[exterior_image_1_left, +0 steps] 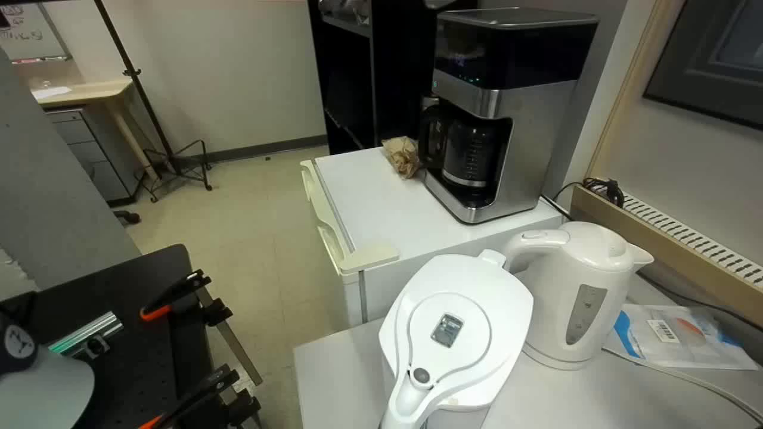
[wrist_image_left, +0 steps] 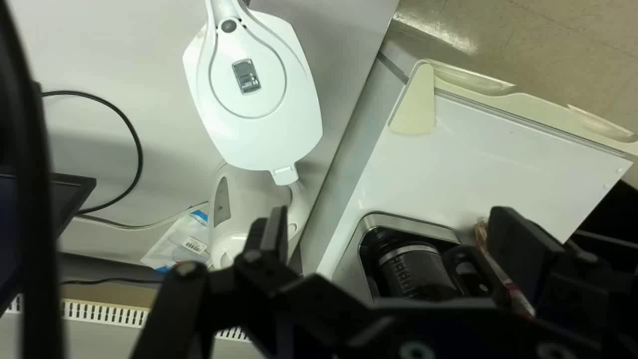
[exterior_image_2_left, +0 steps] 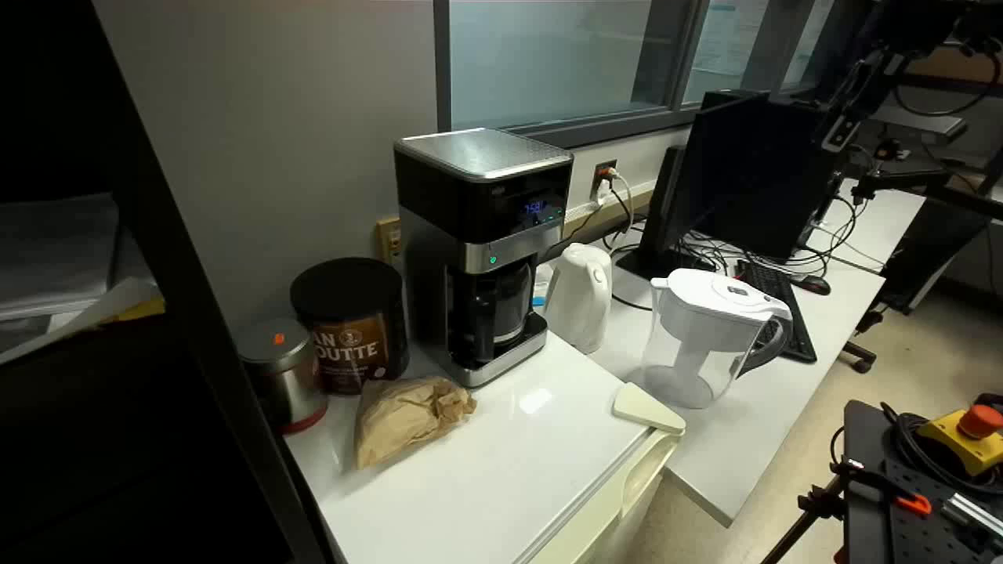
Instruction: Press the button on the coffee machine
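The coffee machine stands upright on a white cabinet in both exterior views [exterior_image_1_left: 536, 137] [exterior_image_2_left: 427, 274]. It has a black top, a silver front band and a dark carafe [exterior_image_1_left: 468, 152] with a black handle. A lit display [exterior_image_2_left: 534, 207] and a green-lit button [exterior_image_2_left: 493, 259] show on its front. In the wrist view, the machine's silver base [wrist_image_left: 413, 223] and carafe [wrist_image_left: 416, 274] show beyond my gripper [wrist_image_left: 389, 214]. My gripper is open, fingers wide apart, with nothing between them. The machine's top and button are hidden there by the gripper body.
A white filter jug [wrist_image_left: 254, 99] and white kettle [wrist_image_left: 249, 209] stand beside the cabinet [wrist_image_left: 478, 164]. A paper bag [exterior_image_2_left: 411, 415], coffee tins [exterior_image_2_left: 353, 321] and a dark shelf [exterior_image_2_left: 117, 392] flank the machine. Monitors [exterior_image_2_left: 729, 180] stand on the desk.
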You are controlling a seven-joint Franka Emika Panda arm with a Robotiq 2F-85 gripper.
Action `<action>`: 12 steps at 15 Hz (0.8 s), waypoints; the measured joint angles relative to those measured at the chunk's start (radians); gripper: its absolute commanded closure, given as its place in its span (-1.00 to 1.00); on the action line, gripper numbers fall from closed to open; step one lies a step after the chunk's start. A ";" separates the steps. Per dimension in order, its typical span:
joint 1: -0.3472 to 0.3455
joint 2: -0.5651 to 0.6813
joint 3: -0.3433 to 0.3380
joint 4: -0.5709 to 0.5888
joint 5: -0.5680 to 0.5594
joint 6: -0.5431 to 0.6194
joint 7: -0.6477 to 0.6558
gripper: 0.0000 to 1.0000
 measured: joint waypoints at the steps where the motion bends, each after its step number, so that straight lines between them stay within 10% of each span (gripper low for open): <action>1: 0.000 0.000 0.000 0.001 0.000 0.000 0.000 -1.00; 12: -0.013 0.003 0.016 -0.001 0.000 0.004 0.000 -1.00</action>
